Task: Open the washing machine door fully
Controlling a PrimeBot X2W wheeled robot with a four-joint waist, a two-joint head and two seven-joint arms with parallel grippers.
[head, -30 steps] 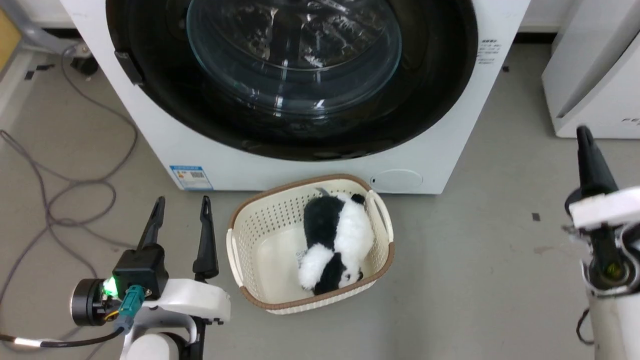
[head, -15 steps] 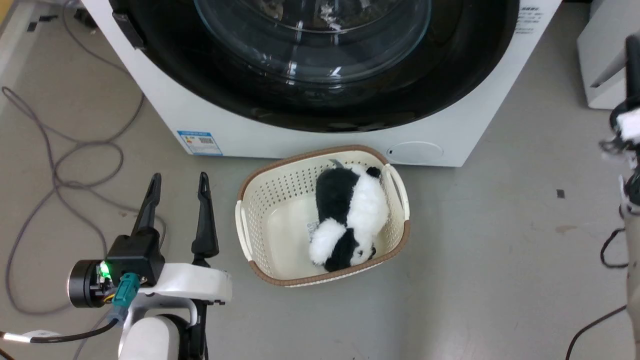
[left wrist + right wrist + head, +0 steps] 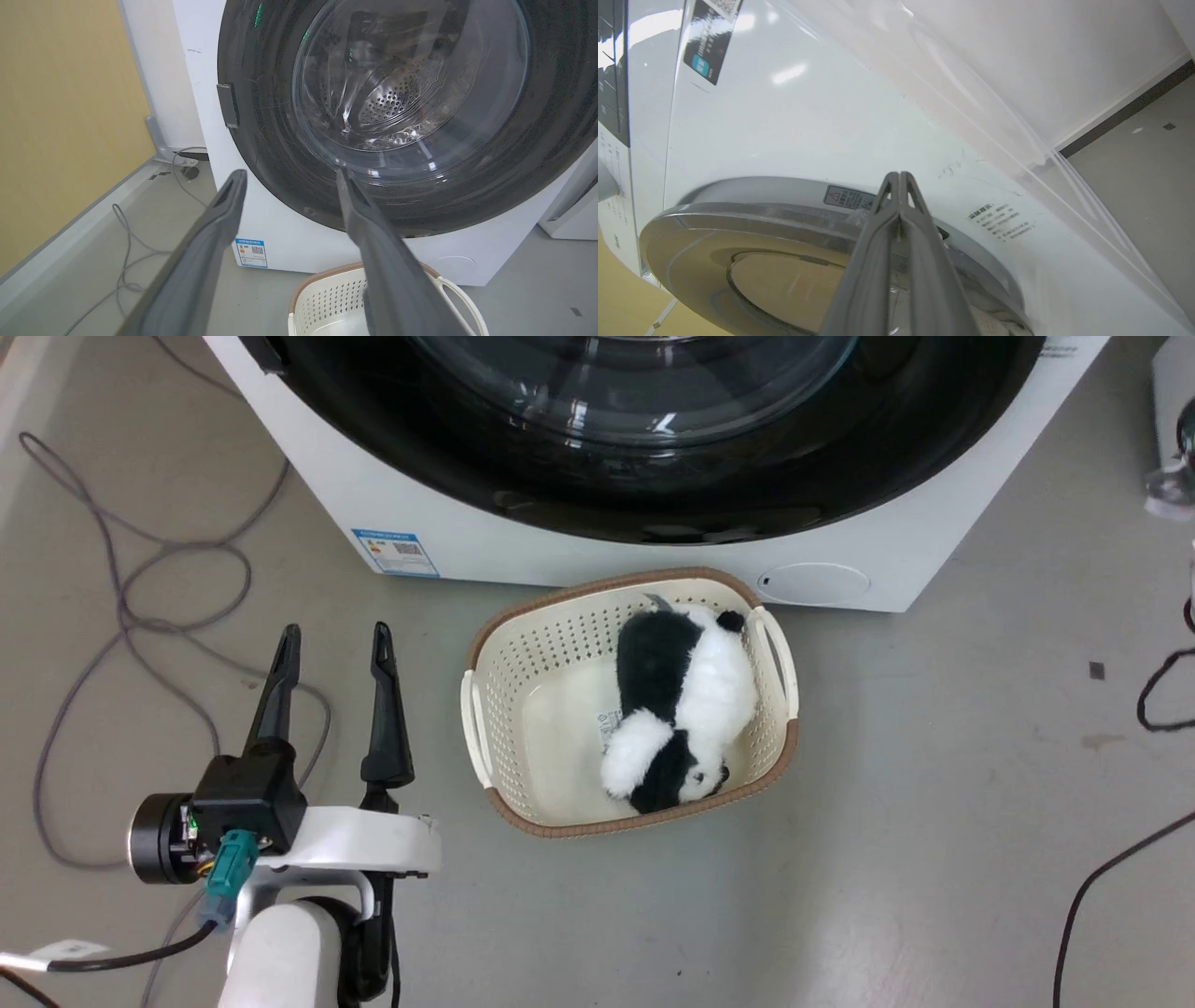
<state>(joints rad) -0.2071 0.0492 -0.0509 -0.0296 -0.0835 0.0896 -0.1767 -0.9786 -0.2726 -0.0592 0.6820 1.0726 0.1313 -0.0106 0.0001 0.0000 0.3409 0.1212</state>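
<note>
The washing machine is a big white front-loader across the top of the head view. Its round glossy black door with the clear glass bowl stands slightly ajar. My left gripper stands open and empty above the floor at the lower left, well short of the machine. From the left wrist, its gripper points at the door. My right gripper is shut with nothing in it, its tips close to the door's silvery rim seen edge-on; contact cannot be told. A blurred part of the right arm shows at the far right.
A cream basket holding a black-and-white plush panda sits on the floor just before the machine. Grey cables loop at the left, a black cable at the right. A second white appliance stands to the right, a yellow wall to the left.
The head camera has moved, shifting the whole picture up and to the right. My right gripper has moved from the lower right to the upper right edge. The left gripper holds still.
</note>
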